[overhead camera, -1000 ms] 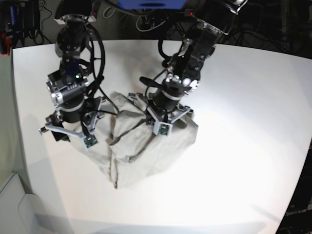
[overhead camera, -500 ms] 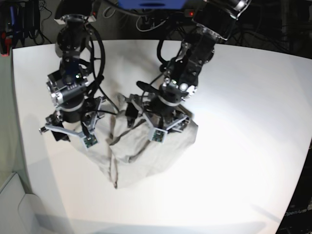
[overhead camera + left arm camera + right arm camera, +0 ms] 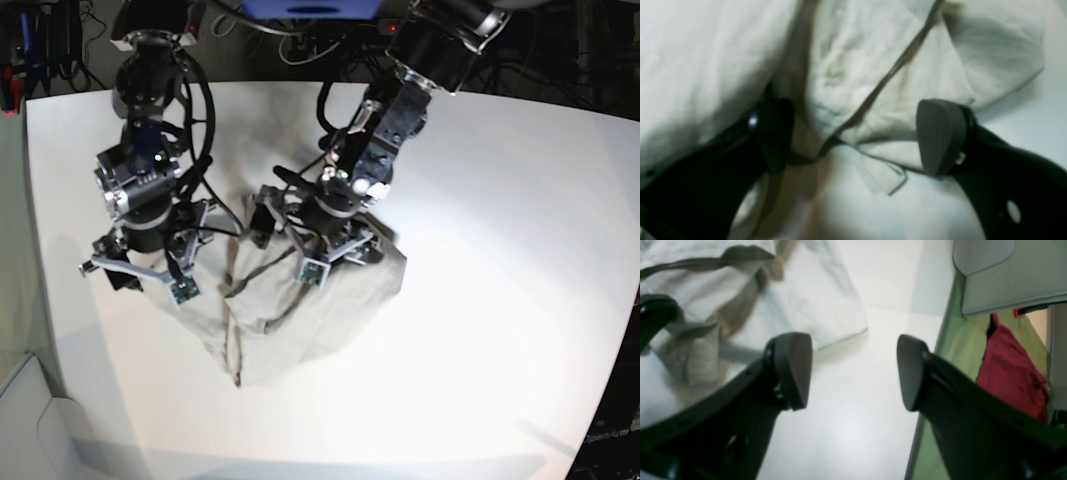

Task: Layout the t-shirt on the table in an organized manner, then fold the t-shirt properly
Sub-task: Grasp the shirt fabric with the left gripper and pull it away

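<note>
Laying out crumpled t-shirt (image 3: 300, 310) on counter (image 3: 520, 250) | left pincer (image 3: 853, 133) released, right pincer (image 3: 853, 370) released, empty | next: I'd regrasp an edge, spread flat.

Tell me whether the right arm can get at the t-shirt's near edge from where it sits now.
Probably yes. The right gripper is open over bare table, and the t-shirt edge lies just beside its finger with nothing between.

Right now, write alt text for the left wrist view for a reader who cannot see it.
The left gripper hovers open over the crumpled grey-beige t-shirt, holding nothing, its two dark fingers spread on either side of a fold. A strip of the white table shows at the right.
</note>
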